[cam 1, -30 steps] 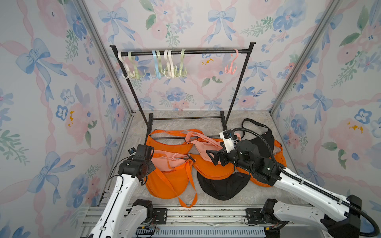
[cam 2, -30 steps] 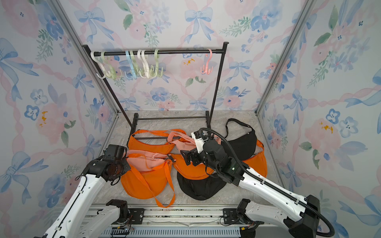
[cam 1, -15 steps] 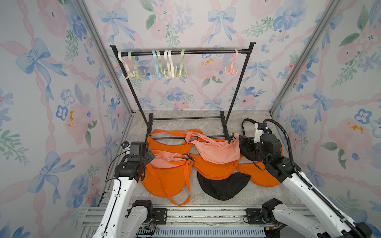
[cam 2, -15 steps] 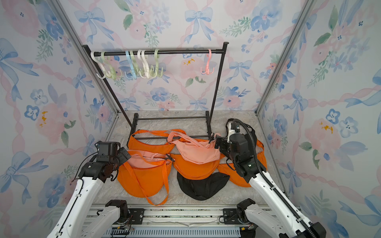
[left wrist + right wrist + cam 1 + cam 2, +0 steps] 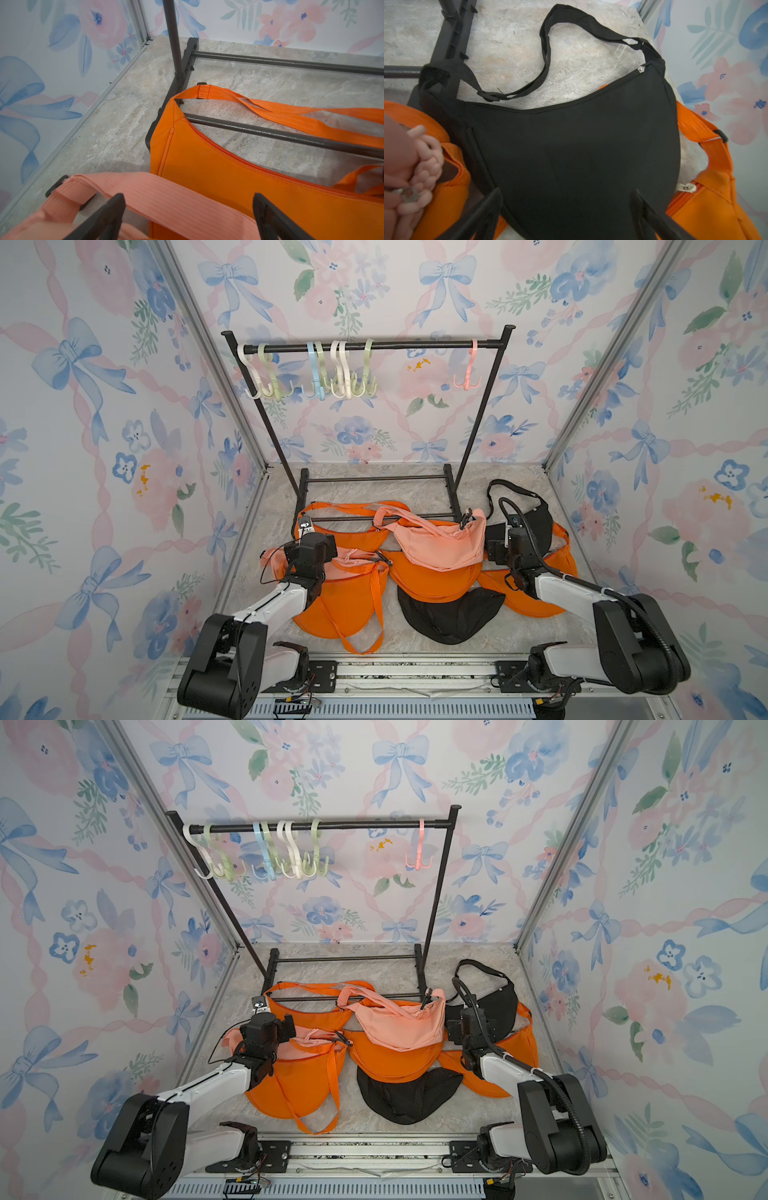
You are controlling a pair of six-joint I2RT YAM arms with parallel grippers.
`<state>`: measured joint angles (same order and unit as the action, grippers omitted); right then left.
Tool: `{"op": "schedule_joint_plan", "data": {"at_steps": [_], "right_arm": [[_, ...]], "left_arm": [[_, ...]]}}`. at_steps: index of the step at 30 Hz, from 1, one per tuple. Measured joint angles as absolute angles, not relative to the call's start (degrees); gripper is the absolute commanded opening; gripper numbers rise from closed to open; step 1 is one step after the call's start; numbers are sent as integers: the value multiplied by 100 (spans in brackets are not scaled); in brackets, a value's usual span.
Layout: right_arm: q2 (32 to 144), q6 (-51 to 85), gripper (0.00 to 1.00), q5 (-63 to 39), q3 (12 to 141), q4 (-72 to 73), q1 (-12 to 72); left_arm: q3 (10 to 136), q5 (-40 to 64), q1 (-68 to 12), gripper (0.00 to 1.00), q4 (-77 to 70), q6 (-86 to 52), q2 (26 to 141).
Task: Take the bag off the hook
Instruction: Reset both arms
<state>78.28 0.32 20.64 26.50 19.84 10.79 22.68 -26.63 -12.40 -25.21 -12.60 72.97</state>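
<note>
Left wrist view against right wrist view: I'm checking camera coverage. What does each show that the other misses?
Only the left wrist: a pink strap beneath the open left gripper, and an orange bag lying over a rack bar. Only the right wrist: a black bag with its looped strap beneath the open right gripper. Both: orange fabric, the rack's base, the stone floor, empty jaws.

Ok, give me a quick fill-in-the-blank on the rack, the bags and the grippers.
1. The hooks on the rail carry ___ bags.
2. Alone, apart from the rest, hangs a ___ hook.
3. The right gripper faces a ___ bag.
4. The left gripper, like the right, is ___.
Missing: no; pink; black; open.
</note>
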Motion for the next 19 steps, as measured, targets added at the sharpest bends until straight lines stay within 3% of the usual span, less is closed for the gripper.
{"op": "schedule_joint_plan", "data": {"at_steps": [5,9,12,19], "right_arm": [[8423,-91,97,1833,2615,3494,838],[8814,91,96,1590,1872,4998,296],[8814,193,96,1678,1612,5144,270],[8820,78,97,1761,2112,5218,598]], "left_arm": [[2003,-2112,-993,98,-3946,-687,7885],[1702,-1525,-775,98,-4936,-233,8145],[1219,-1081,-301,98,-6320,-213,8733],[1321,-534,-145,98,-6637,-169,8871]]}}
